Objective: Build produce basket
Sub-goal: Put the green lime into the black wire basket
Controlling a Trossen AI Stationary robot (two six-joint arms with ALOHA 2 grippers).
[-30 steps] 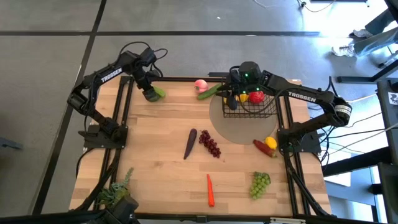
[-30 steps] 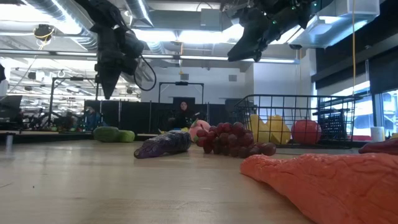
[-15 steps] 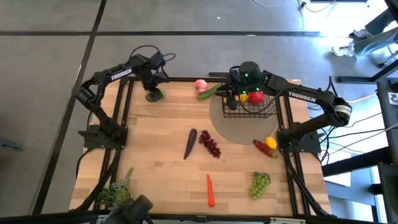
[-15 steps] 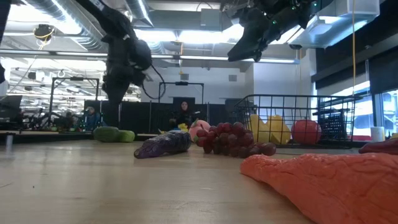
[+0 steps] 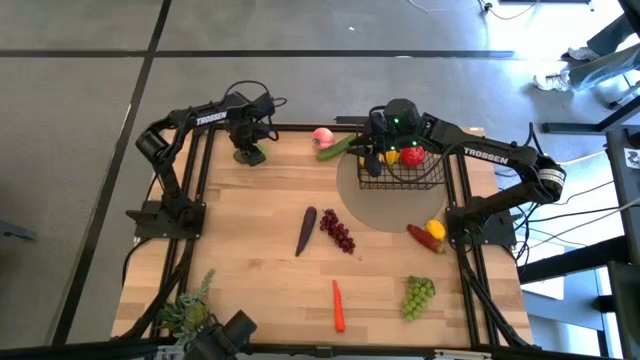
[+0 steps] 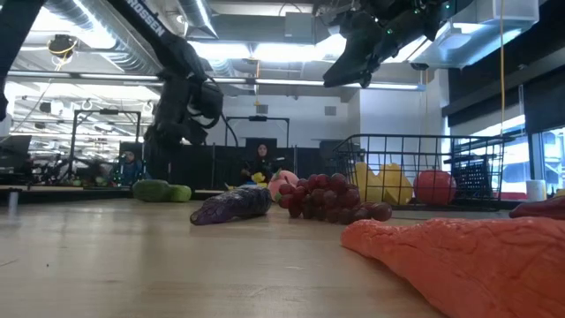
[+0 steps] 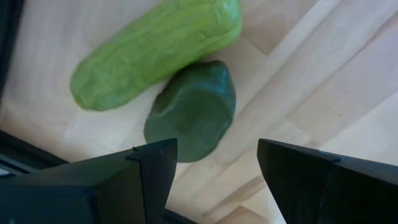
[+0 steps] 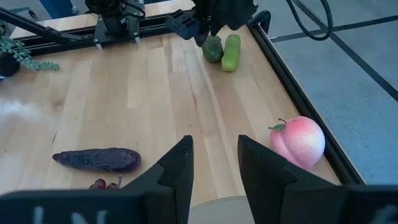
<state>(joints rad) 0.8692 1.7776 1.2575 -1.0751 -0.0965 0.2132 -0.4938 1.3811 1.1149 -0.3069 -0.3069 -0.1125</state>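
Basket [image 5: 400, 178] holds peppers [image 5: 403, 154] (red, yellow).

In the high view the left gripper [image 5: 249, 152] covers the green produce beneath it, so which piece it hangs over cannot be told there. The basket [image 5: 372, 180] is partly hidden under the right arm. The low view cuts off the carrot [image 6: 468, 265] at the right edge. The grapes [image 8: 103, 184] barely show behind the right fingers.

black wire basket [image 5: 400, 176] upright holding peppers [image 5: 411, 155]; other produce [image 5: 337, 232] scattered on the table.
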